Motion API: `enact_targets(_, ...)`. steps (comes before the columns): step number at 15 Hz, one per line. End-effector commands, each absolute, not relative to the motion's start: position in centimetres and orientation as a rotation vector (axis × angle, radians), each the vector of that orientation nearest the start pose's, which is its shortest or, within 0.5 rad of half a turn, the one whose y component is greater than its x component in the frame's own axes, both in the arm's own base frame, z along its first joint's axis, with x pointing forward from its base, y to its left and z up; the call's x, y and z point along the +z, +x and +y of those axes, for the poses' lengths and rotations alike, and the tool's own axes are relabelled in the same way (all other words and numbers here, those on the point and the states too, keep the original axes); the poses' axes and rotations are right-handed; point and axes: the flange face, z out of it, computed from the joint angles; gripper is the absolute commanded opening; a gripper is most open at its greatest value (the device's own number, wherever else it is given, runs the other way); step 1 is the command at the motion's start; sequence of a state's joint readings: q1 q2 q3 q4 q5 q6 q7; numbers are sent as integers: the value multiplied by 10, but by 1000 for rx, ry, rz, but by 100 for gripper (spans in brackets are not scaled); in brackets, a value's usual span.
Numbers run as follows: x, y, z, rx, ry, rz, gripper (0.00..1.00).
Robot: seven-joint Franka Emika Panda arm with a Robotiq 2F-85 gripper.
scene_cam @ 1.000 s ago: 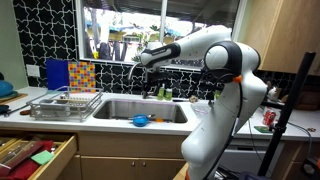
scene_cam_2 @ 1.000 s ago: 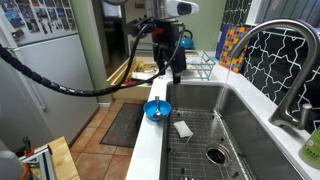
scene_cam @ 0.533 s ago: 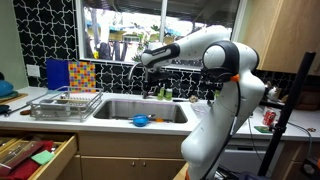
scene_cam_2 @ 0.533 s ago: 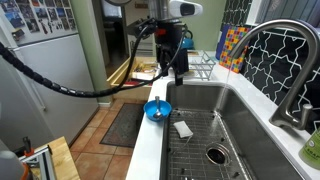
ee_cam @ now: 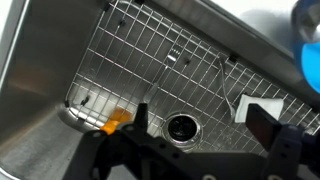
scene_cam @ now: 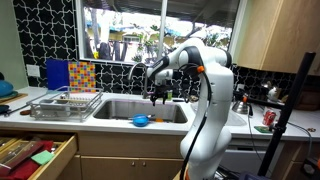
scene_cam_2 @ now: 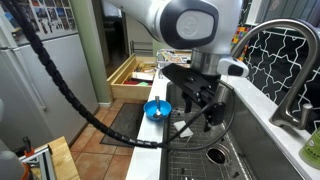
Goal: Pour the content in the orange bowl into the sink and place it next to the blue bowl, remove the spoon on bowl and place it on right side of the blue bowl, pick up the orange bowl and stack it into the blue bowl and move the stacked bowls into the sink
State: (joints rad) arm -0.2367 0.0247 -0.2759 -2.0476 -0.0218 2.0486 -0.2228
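The blue bowl [scene_cam: 140,120] sits on the counter's front edge by the sink [scene_cam: 120,108]. It also shows in the other exterior view [scene_cam_2: 157,109] and at the wrist view's top right [ee_cam: 308,40]. A small orange thing [scene_cam: 154,118] lies well away from it. The same orange thing [ee_cam: 117,122] lies on the sink's wire grid by one finger. I cannot tell whether it is the orange bowl. My gripper [ee_cam: 200,130] is open and empty. It hangs low over the sink [scene_cam_2: 240,120] near the drain [ee_cam: 182,126], as both exterior views show [scene_cam: 157,97] [scene_cam_2: 205,112].
A white scrap [ee_cam: 250,105] lies on the sink grid. A wire dish rack [scene_cam: 66,104] stands beside the sink, with a colourful board [scene_cam: 72,74] behind it. The tall faucet [scene_cam_2: 290,70] rises at the back. A drawer [scene_cam: 35,155] stands open below the counter.
The arm has shifted a little sideways over the sink, and the gripper has come down toward the basin. The blue bowl has not moved.
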Motion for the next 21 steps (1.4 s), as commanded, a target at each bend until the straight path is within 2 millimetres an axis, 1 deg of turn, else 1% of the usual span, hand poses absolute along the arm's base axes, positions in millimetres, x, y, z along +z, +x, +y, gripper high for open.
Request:
enact_targets(1, 361, 510, -321, 95, -3041, 275, 100)
enact_targets(2, 346, 516, -330, 114, -3024, 237, 100)
enact_targets(3, 373, 497, -309, 100, -3053, 304, 100)
enact_targets(4, 359, 501, -316, 123, -3050, 298, 100)
enact_targets(5, 355, 502, -318, 136, -3049, 300, 100)
enact_targets(6, 356, 503, -316, 130, -3050, 297, 100)
enact_targets(9, 371, 504, -311, 92, -3056, 290, 100)
enact_targets(10, 372, 505, -313, 77, -3084, 278, 100)
enact_targets(12, 353, 521, -323, 82, -3183, 228, 100)
enact_targets(13, 335, 530, -330, 91, -3227, 178, 100)
enact_targets(14, 323, 536, -334, 55, -3273, 114, 100)
enact_targets(15, 304, 542, -342, 56, -3311, 68, 100)
enact_targets(18, 250, 552, -359, 70, -3335, 67, 100)
enact_targets(19, 234, 555, -366, 91, -3328, 58, 100)
enact_targets(21, 206, 560, -380, 56, -3318, 52, 100)
